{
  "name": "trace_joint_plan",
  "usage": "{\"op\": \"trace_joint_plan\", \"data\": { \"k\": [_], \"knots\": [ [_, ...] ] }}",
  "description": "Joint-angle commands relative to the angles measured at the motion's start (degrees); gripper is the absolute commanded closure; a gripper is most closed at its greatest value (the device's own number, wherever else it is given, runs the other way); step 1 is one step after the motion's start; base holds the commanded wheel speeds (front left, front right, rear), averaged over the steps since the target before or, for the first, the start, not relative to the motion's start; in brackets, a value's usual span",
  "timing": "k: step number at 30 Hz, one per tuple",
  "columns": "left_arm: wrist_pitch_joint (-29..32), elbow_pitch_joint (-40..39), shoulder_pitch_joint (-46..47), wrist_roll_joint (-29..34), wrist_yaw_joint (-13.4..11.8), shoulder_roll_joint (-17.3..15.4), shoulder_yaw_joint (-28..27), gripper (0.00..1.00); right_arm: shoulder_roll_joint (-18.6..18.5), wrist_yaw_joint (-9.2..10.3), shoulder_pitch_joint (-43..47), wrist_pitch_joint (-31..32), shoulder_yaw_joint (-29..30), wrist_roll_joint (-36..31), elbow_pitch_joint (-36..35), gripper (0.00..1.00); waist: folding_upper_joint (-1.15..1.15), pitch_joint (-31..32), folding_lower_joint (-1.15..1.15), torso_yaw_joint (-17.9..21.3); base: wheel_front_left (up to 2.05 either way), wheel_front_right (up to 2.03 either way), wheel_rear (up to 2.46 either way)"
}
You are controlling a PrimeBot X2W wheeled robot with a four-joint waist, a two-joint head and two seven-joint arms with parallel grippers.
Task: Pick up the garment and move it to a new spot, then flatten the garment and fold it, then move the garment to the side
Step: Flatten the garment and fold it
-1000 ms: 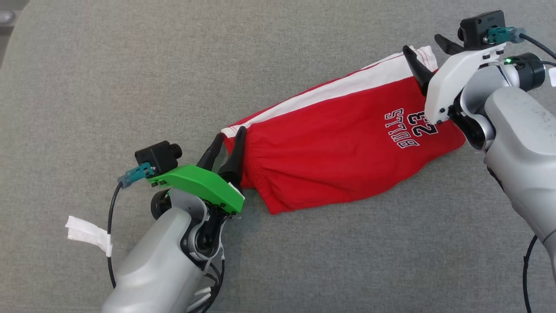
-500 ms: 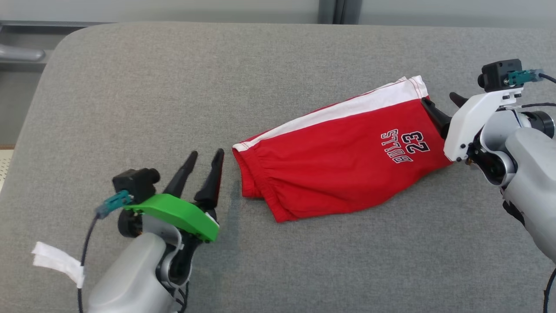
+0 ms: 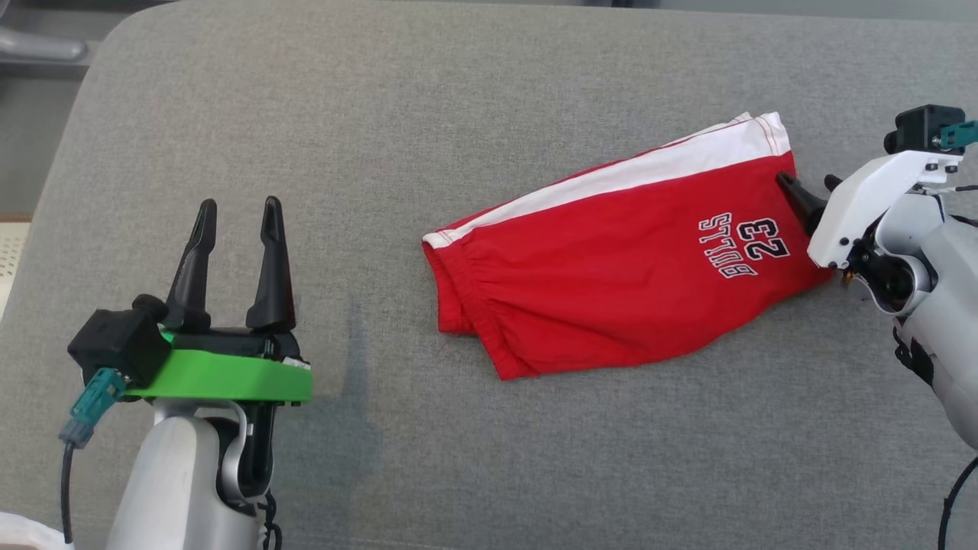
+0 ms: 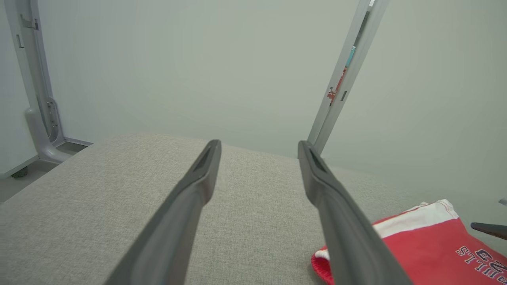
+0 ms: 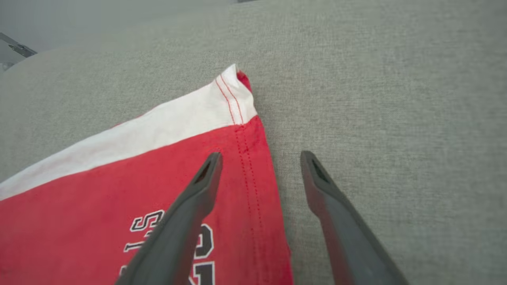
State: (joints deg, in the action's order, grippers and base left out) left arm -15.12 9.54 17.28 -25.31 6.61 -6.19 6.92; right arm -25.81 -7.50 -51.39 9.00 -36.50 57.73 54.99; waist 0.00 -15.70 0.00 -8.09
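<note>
Head view: folded garment (image 3: 611, 283) lies flat on the bench (image 3: 382, 114). The left gripper (image 3: 238, 202) is well left of it, jaws wide and empty. Right wrist view: right gripper (image 5: 260, 154) straddles its hem, jaws wide, gripping nothing. Folding looks done; the sideways move probably remains.

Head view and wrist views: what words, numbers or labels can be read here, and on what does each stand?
"BULLS": dark letters on the red shorts.
"23": beside it, on the same shorts.
A sticker on the grey post, left wrist view: too small to read.
</note>
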Motion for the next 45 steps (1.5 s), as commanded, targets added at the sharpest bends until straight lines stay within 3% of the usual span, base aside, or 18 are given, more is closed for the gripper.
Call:
{"op": "trace_joint_plan", "data": {
  "k": [1, 10, 15, 17, 18, 27, 35, 41, 45],
  "knots": [
    [0.0, -0.2, -0.9, 1.0, 0.3, 0.5, -1.0, 0.00, 0.3, 0.03, -0.8, 0.1, 0.0, 0.0, 1.0, 0.00, 0.00, -1.3, 0.00, -1.1, 0.00, 0.00, 0.00],
    [0.0, 0.0, -1.5, 2.8, 0.8, 2.4, -2.0, 0.00, 5.0, 0.02, -3.3, 1.4, 0.8, -1.0, 9.9, 0.00, 0.00, -2.7, 0.00, -3.0, 0.00, 0.00, 0.00],
    [0.0, 0.1, -1.7, 2.1, 0.8, 2.6, -1.2, 0.00, 8.8, -0.15, -2.8, 4.5, 0.0, -0.3, 11.4, 0.02, 0.00, -2.6, 0.00, -3.6, 0.00, 0.00, 0.00],
    [0.0, 0.3, -1.7, 2.0, 0.9, 2.5, -0.9, 0.00, 8.8, -0.19, -2.4, 4.9, -0.9, -1.0, 11.8, 0.73, 0.00, -2.5, 0.00, -3.7, 0.00, 0.00, 0.00],
    [0.0, 0.5, -1.7, 1.9, 0.9, 2.6, -0.8, 0.00, 8.7, -0.19, -2.2, 4.8, -1.2, -1.3, 11.8, 1.00, 0.00, -2.4, 0.00, -3.7, 0.00, 0.00, 0.00],
    [0.0, 1.3, -2.1, 0.4, 0.9, 2.0, 0.1, 0.00, 5.5, 0.09, -2.6, -0.6, 0.6, -0.4, 11.9, 1.00, 0.00, -0.6, 0.00, -2.1, 0.00, 0.00, 0.00],
    [0.0, 2.3, -4.0, -0.2, 0.9, 1.0, 1.2, 0.00, -1.0, 0.07, -0.2, -8.2, 2.2, -1.3, 13.4, 1.00, 0.00, 4.1, 0.00, 0.9, 0.00, 0.00, 0.00],
    [0.0, 2.6, -5.1, -0.8, 0.9, 0.7, 1.5, 0.00, -5.8, 0.07, -2.0, -10.4, 0.7, -5.3, 15.8, 1.00, 0.00, 6.4, 0.00, 2.4, 0.00, 0.00, 0.00],
    [0.0, 3.0, -5.5, -1.2, 0.9, 0.5, 1.5, 0.00, -5.4, 0.07, -4.5, -9.2, 0.2, -7.2, 16.9, 1.00, 0.00, 7.5, 0.00, 3.1, 0.00, 0.00, 0.00]
  ]
}}
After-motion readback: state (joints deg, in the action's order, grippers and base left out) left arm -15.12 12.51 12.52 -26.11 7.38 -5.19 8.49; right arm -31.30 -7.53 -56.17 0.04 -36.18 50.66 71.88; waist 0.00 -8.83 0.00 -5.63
